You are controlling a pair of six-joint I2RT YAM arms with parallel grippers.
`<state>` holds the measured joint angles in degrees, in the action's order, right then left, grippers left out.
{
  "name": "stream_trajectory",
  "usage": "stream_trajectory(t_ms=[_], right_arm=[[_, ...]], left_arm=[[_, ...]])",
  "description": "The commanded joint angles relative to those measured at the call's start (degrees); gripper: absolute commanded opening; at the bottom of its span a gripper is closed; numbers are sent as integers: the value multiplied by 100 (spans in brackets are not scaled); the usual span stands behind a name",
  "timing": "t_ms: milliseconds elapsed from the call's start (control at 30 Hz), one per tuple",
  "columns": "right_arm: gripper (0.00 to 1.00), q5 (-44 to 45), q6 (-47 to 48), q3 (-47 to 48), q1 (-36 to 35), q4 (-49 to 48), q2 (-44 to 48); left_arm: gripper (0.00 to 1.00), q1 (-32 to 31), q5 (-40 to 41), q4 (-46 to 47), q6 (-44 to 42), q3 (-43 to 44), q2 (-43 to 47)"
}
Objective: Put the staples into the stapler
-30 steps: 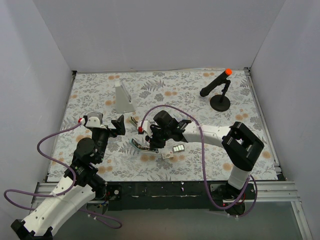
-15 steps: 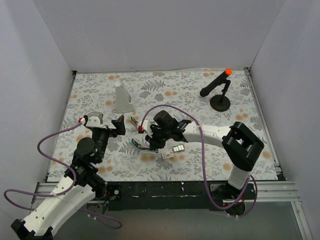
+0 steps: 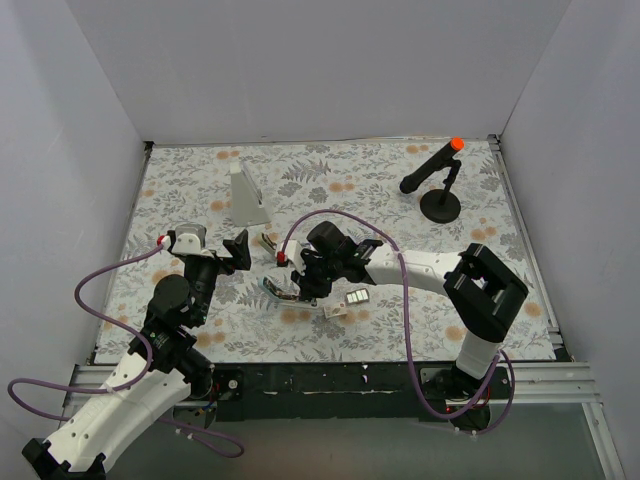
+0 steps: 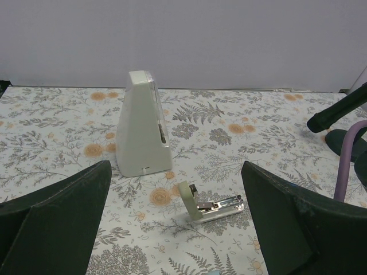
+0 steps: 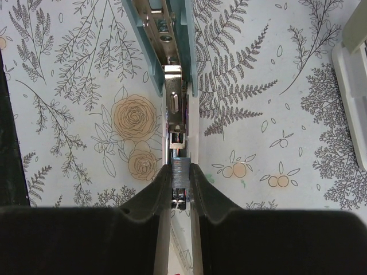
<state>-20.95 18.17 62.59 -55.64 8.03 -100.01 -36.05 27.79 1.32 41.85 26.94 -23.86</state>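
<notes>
The teal stapler point(image 5: 175, 69) lies opened flat on the flowered mat, its metal channel facing up. My right gripper point(image 5: 180, 175) is shut on a short grey strip of staples point(image 5: 179, 166) held right over that channel. From above, the right gripper point(image 3: 299, 283) sits over the stapler point(image 3: 277, 291). A small tray of staples point(image 3: 357, 297) and a whitish packet point(image 3: 335, 311) lie just to its right. My left gripper point(image 4: 175, 167) is open and holds nothing; from above, the left gripper point(image 3: 238, 250) sits left of the stapler.
A small pale-green stapler point(image 4: 210, 206) lies ahead of the left gripper, with a tall grey-white wedge point(image 4: 143, 134) behind it. A black stand with an orange tip point(image 3: 440, 180) is at the back right. The pale-green stapler's white base shows right of the teal stapler.
</notes>
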Motion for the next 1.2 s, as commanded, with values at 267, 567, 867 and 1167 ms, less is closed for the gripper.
stream_trajectory(t_ms=[267, 567, 867, 1167], right_arm=[[1, 12, -51, 175, -35, 137, -80], [1, 30, -51, 236, -35, 242, -115], [1, 126, -209, 500, -44, 603, -168], [1, 135, -253, 465, -70, 603, -159]], left_arm=[[98, 55, -63, 17, -10, -5, -31], [98, 55, -63, 17, -10, -13, -31], [98, 55, -72, 8, -1, 4, -31], [98, 63, -90, 8, -1, 4, -40]])
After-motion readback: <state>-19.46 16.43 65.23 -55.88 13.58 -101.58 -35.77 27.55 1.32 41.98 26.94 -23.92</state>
